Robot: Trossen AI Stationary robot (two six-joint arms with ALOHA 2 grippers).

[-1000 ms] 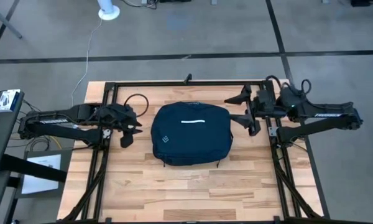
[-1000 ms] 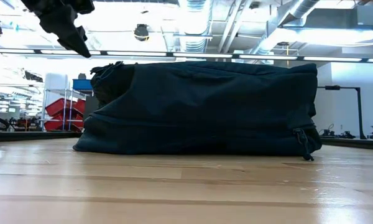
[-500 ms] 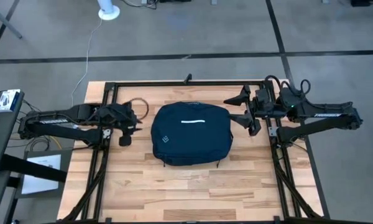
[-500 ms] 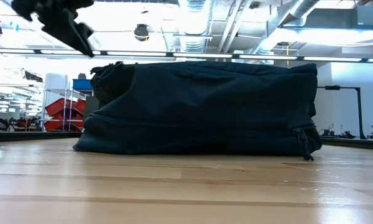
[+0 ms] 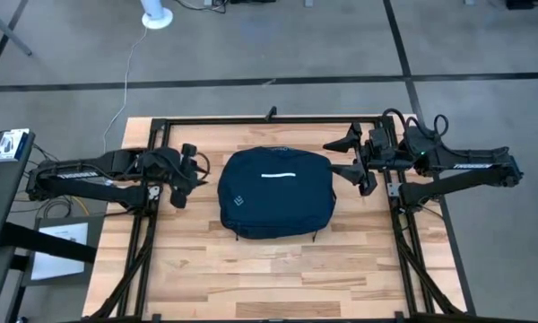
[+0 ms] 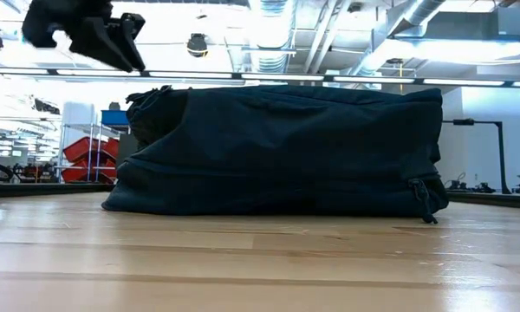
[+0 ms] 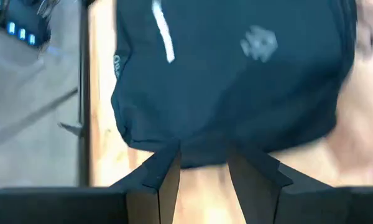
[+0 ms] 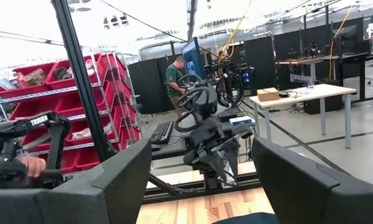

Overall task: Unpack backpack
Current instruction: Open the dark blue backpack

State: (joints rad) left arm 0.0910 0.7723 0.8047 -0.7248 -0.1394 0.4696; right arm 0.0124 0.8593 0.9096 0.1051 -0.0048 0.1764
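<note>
While the backpack (image 5: pixel 276 192) lies closed in the middle of your table (image 5: pixel 251 278), your left gripper (image 5: pixel 186 174) hovers just beside it, fingers parted and empty. Your right gripper (image 5: pixel 348 158) waits near its other side, spread wide and empty.

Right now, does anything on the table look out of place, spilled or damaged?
Nothing stands out. The backpack lies flat mid-table, closed as far as the views show, with nothing spilled around it. The left end effector hangs open beside its left edge, not touching; the right end effector waits open by the far right corner.
</note>
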